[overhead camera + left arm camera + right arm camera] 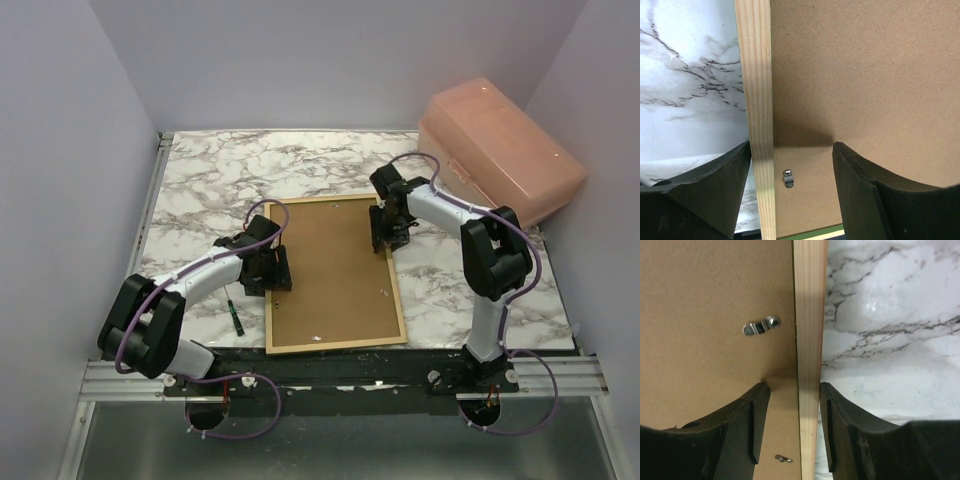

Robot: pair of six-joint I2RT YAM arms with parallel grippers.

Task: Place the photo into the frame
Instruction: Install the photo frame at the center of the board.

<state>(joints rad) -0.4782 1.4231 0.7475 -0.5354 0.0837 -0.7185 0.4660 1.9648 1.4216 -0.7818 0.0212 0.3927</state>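
Observation:
The frame [335, 345] lies face down on the marble table, its pale wood back up. The plain brown backing board [335, 270] sits inside it. The photo is hidden. My left gripper [272, 268] is open and straddles the frame's left rail [757, 100], one finger on the table side and one over the board [865, 75]. My right gripper [388, 232] is open and straddles the right rail [810, 315], with its outer finger [840, 430] close against the rail. Small metal clips [788, 178] [761, 325] stand on the board near the rails.
A green-handled screwdriver [234, 318] lies on the table left of the frame, by the left arm. A pink plastic box [500, 150] stands at the back right. White walls enclose the table on three sides.

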